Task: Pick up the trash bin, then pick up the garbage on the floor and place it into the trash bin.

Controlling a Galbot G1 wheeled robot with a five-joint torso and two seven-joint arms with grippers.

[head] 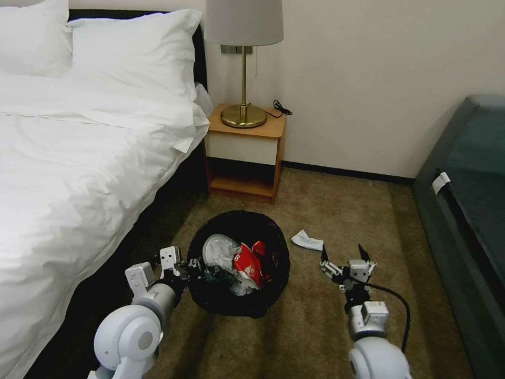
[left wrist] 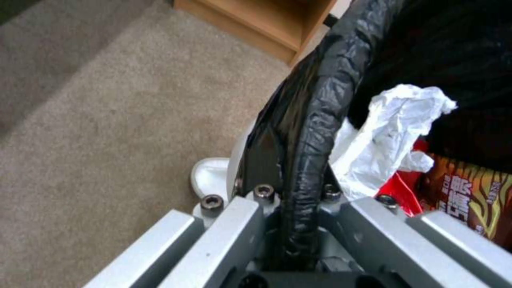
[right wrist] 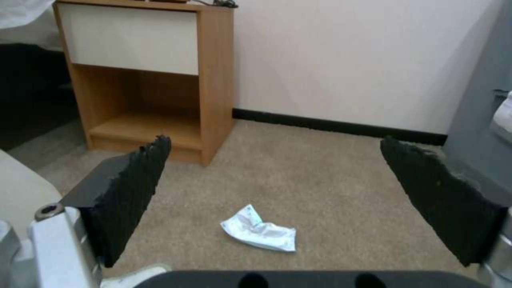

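Carpet (head: pixel 326 310), trash bin (head: pixel 273 239) holding red packet (head: pixel 250 263), tissues (head: pixel 218 250)

The carpet (head: pixel 326 316) is overlooked from the head; the nightstand (head: pixel 244 152), at 12 o'clock, is shared by both close, low wrist views.

carpet (head: pixel 326 210) | on it: white wrapper (head: pixel 307 240), nightstand (head: pixel 244 152)

Black bin (head: pixel 238 263) lower centre of frame, upright on carpet, lined with a black bag, holding white tissue (head: pixel 218 250), red packet (head: pixel 251 262), green bottle (head: pixel 216 275). One white crumpled wrapper (head: pixel 307 240) on carpet just right of it, apart.
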